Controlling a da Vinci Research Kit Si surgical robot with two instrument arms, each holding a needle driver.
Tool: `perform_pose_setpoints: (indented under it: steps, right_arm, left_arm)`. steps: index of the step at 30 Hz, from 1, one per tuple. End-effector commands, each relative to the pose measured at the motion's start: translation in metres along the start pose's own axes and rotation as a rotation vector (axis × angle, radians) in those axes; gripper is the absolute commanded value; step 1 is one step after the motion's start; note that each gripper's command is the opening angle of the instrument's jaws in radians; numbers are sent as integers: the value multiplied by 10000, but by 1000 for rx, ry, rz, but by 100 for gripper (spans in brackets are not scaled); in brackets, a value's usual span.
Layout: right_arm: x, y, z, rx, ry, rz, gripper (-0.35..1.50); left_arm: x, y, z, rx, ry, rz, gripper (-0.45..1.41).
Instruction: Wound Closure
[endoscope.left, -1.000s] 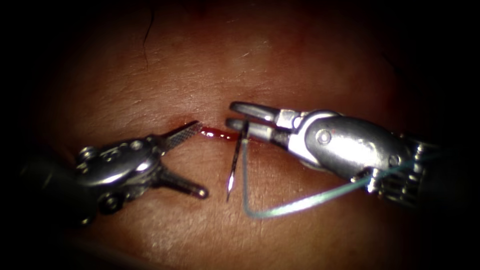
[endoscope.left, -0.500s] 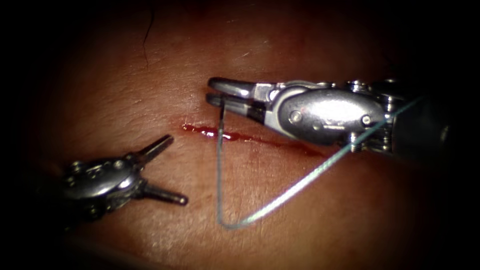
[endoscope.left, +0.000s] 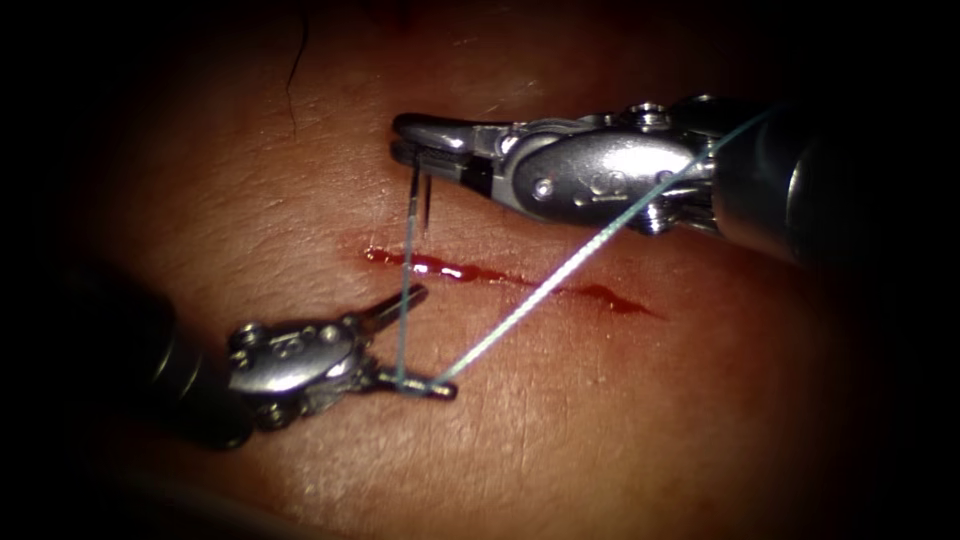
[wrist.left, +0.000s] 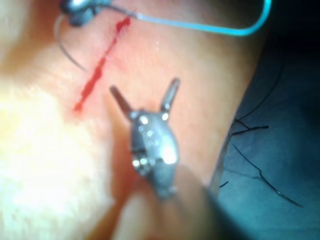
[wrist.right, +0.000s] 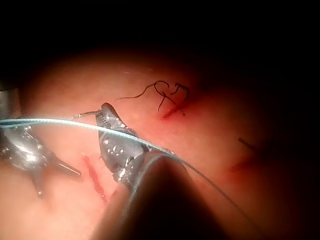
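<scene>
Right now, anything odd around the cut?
The pale blue thread is draped over the lower jaw of the open left tool, bending sharply there. The right tool holds the thin curved steel needle above the red-streaked cut, out of the tissue.

Both tools were shiny bare steel, pretty much twins. The right arm's tool (endoscope.left: 412, 140) had slim, rounded jaws, and behind those a smooth oval wrist housing with a small round pin, then a dark shaft. The left arm's tool (endoscope.left: 420, 340) had thin, straight jaws on a stubby wrist block dotted with little round screws, then a dark shaft too.
</scene>
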Motion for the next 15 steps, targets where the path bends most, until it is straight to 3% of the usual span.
perform_pose_setpoints:
  steps: [1, 15]
  right_arm:
    - [-3, -3, 9, 1, 3, -4, -35]
    - [-2, -5, 10, 2, 4, -10, -35]
  left_arm:
    - [-15, 1, 2, -1, -16, -8, 89]
    - [-70, -41, 9, 3, -67, -64, 83]
